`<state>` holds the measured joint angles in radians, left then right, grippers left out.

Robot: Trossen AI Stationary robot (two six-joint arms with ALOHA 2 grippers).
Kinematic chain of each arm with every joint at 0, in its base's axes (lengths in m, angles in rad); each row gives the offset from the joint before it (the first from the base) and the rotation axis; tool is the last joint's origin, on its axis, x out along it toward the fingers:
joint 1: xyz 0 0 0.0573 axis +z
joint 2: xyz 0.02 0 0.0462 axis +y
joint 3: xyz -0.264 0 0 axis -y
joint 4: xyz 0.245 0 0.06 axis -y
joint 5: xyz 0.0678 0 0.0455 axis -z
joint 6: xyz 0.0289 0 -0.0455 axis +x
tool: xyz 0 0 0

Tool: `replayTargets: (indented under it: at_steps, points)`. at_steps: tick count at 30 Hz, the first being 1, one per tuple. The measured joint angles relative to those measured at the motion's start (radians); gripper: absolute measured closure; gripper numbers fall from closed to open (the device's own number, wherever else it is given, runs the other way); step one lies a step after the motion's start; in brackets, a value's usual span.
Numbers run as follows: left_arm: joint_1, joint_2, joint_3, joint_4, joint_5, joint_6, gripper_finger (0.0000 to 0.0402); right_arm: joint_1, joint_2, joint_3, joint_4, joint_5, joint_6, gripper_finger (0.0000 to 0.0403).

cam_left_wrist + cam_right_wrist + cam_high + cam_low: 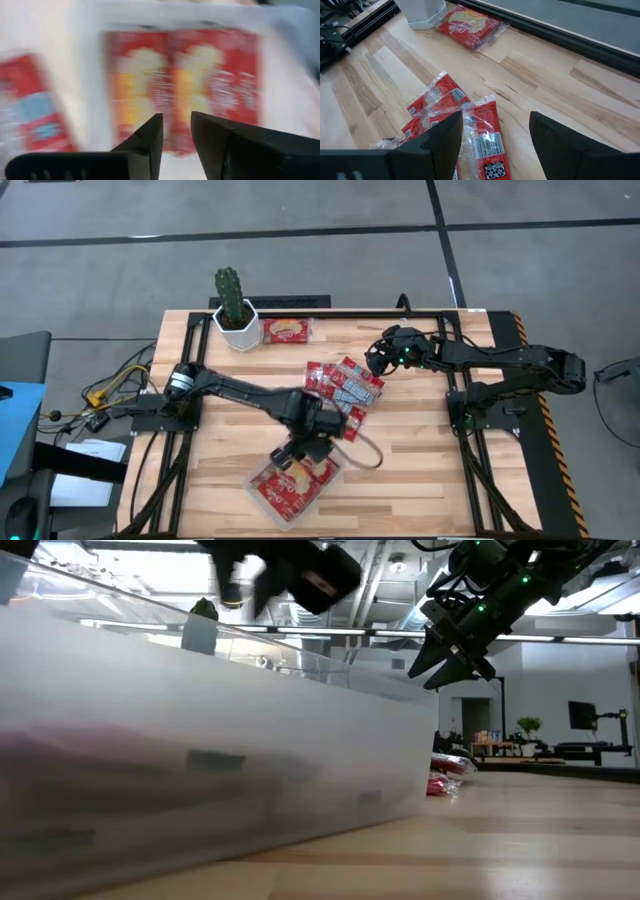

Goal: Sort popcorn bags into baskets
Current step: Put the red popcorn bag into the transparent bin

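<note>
The clear tray (256, 486) sits near the table's near edge and holds red popcorn packets (296, 484), which appear blurred in the left wrist view (180, 80). My left gripper (290, 458) hovers just above them, empty, with its fingers (177, 127) a small way apart. A loose pile of packets (342, 385) lies flat mid-table. My right gripper (372, 362) hangs open above the pile's right end (496, 116), touching nothing. One more packet (285, 330) lies beside the cactus pot.
A white pot with a cactus (235, 315) stands at the far left of the table. The arms' black frames run along the left, far and right sides. In the low view the tray's clear wall (200, 770) fills the left half. Bare wood lies right of the tray.
</note>
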<state>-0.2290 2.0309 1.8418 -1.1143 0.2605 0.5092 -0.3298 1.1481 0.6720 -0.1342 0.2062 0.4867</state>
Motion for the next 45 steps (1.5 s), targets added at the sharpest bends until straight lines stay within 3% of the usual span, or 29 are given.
replayTargets:
  at_steps: [4,9,21,45]
  points:
    - [0.031,0.000,-0.056,0.126,-0.038,-0.049,0.0351,0.001,0.000,0.000,-0.003,0.000,0.002,0.0148]
    - [-0.005,0.000,-0.133,0.209,-0.091,-0.085,0.0396,0.001,0.000,0.000,-0.023,0.000,0.001,0.0148]
    - [-0.036,0.000,-0.211,0.303,-0.195,-0.137,0.0401,-0.019,0.000,0.000,-0.022,0.000,-0.024,0.0148]
    - [-0.048,0.000,-0.280,0.348,-0.148,-0.211,0.0402,-0.020,0.000,0.000,-0.022,0.000,-0.027,0.0148]
